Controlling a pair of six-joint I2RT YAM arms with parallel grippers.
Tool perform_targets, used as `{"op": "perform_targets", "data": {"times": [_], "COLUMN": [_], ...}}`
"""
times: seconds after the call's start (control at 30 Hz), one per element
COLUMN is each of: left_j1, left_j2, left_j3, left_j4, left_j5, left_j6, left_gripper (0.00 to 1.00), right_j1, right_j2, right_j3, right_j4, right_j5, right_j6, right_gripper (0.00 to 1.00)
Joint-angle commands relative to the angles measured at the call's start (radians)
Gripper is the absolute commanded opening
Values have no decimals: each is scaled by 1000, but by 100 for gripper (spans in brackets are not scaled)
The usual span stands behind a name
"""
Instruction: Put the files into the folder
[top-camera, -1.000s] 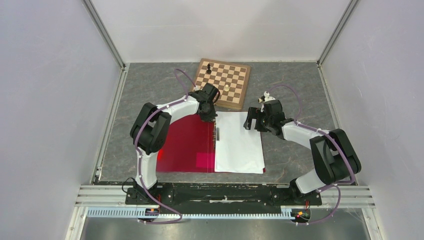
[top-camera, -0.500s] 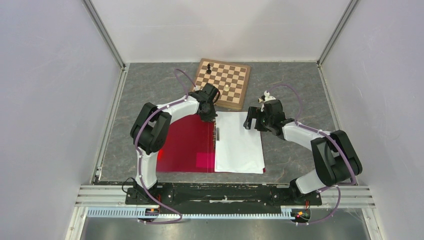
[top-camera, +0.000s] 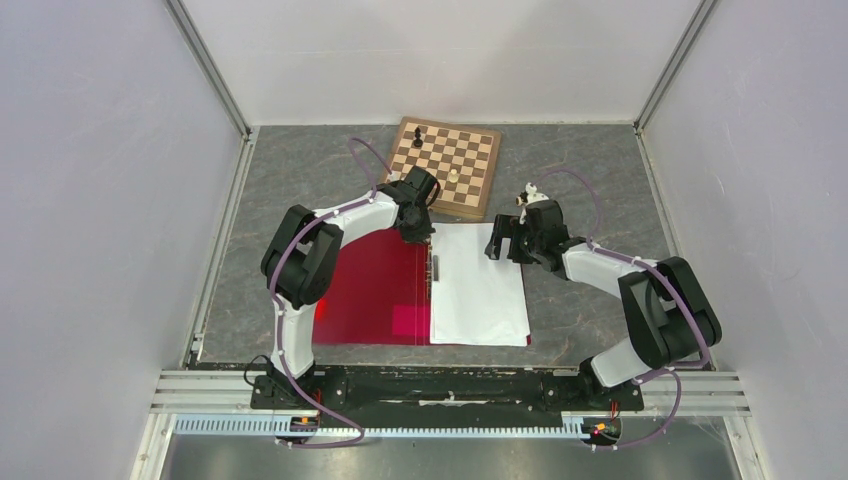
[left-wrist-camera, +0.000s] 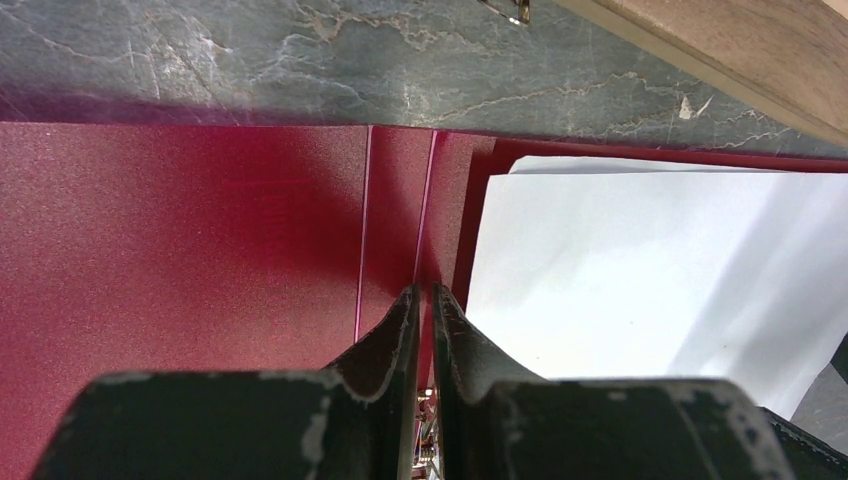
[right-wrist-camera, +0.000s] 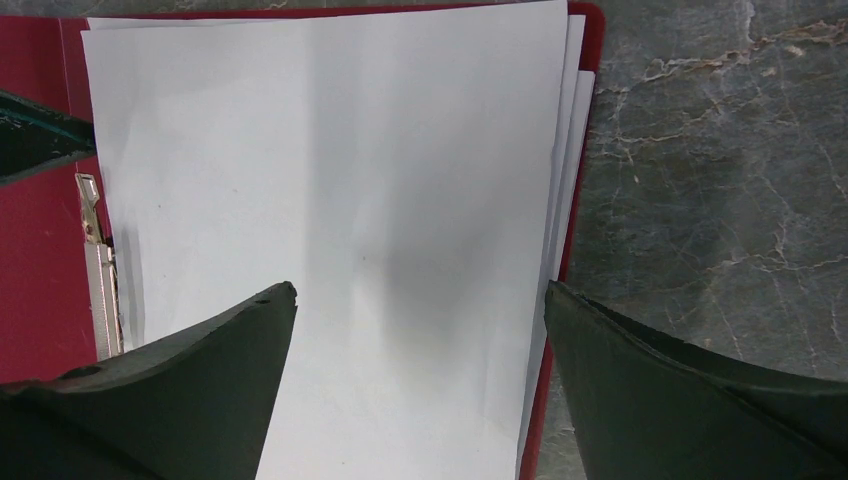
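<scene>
An open crimson folder lies flat on the table. The files are stacked on its right half beside the metal clip, their right edges slightly fanned. The left gripper sits at the spine, fingers nearly together, gripping nothing I can see. The right gripper hovers spread wide over the sheets, empty. Squaring the stack looks wise, nudging gently inward so nothing buckles

The folder — right half beneath the files, rim aside
</scene>
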Motion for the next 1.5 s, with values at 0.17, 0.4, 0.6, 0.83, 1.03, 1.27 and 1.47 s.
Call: {"op": "perform_targets", "data": {"times": [0.17, 0.4, 0.6, 0.83, 1.03, 1.27, 1.47], "left_j1": [-4, -4, 0, 3, 4, 4, -9], "left_j2": [27, 27, 12, -18, -54, -124, -262], "left_j3": [20, 19, 27, 38, 41, 8, -128], "left_j4": [20, 21, 9, -6, -15, -26, -6], "left_j5": [5, 5, -13, -21, -25, -9, 28], "left_j6": [18, 16, 25, 28, 35, 40, 39], "left_gripper": [15, 15, 17, 19, 23, 32, 36], "right_j1": [23, 34, 33, 32, 31, 22, 20], "right_j2": [18, 17, 9, -20, -47, -70, -133], "right_j3": [-6, 3, 12, 16, 17, 20, 2], "right_j4": [36, 27, -9, -27, -31, -71, -128], "right_j5": [-18, -3, 42, 51, 60, 68, 69], "right_j6": [15, 10, -2, -8, -8, -17, -30], "right_gripper": [98, 98, 98, 98, 98, 98, 98]}}
